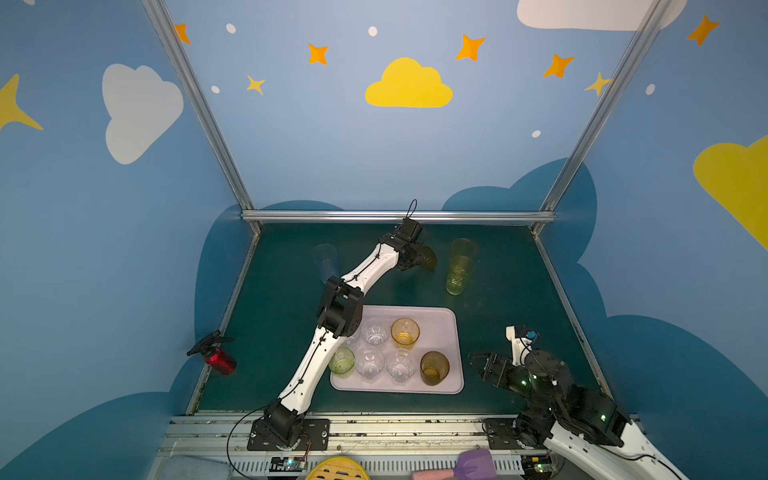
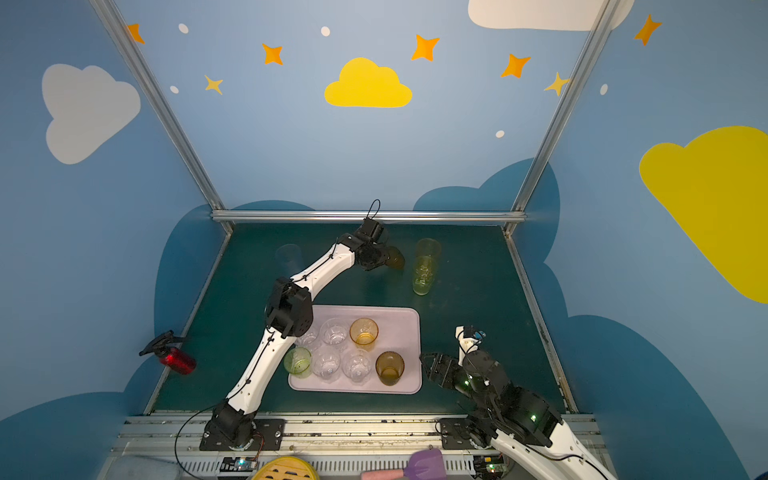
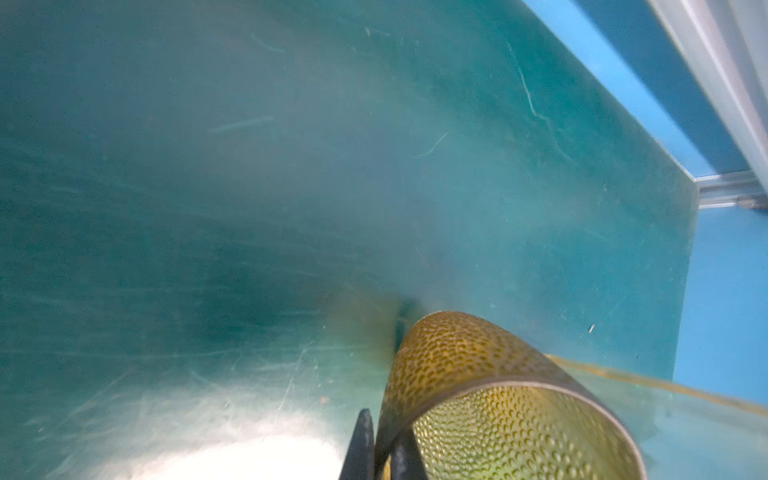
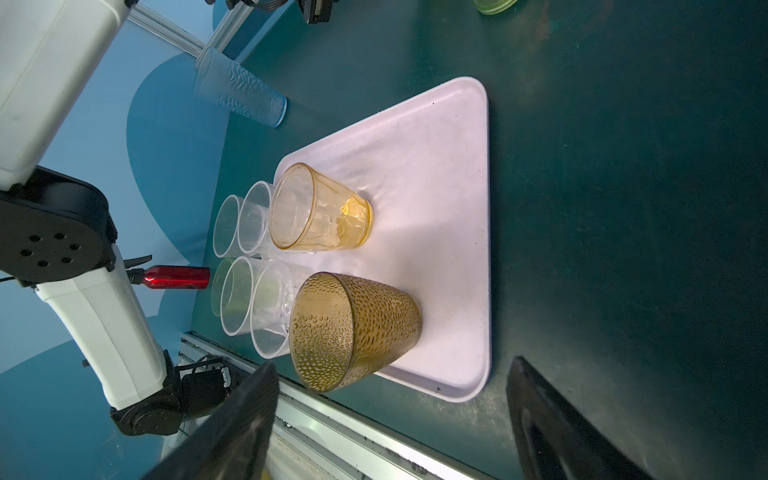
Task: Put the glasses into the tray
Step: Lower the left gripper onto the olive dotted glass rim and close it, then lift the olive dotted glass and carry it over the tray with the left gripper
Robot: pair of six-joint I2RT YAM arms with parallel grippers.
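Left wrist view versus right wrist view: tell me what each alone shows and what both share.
Left wrist only: the left gripper shut on the rim of a dimpled brown glass. Right wrist only: the tray with seven glasses, a pale blue glass, a red spray bottle, the open right gripper. Both: the green table top.

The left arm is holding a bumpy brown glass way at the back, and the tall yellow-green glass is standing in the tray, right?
Not quite. The tall yellow-green glass stands on the green table, beyond the tray, not in it; both top views show that. The rest is right: the left end effector does hold a bumpy brown glass at the back.
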